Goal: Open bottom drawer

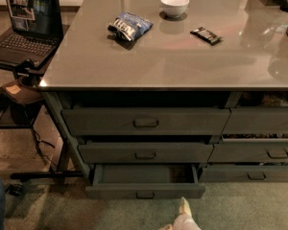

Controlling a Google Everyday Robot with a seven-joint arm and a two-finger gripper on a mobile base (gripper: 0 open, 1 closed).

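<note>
The bottom drawer (145, 190) is the slim, wide dark grey one lowest on the left of the cabinet. It stands pulled out, its front well ahead of the drawers above, and its dark inside (149, 174) shows. Its small rectangular pull handle (145, 194) sits at the centre of the front. My gripper (182, 215) is a pale shape at the bottom edge of the camera view. It is just in front of the drawer's front and a little right of the handle, apart from it.
The taller middle drawer (145, 153) and top drawer (145, 122) sit above. Similarly wide drawers (277, 153) are on the right. The grey countertop (173, 61) holds a white bowl (174, 5), a chip bag (129, 27) and a dark bar (206, 35). A laptop (26, 23) stands on a stand at left.
</note>
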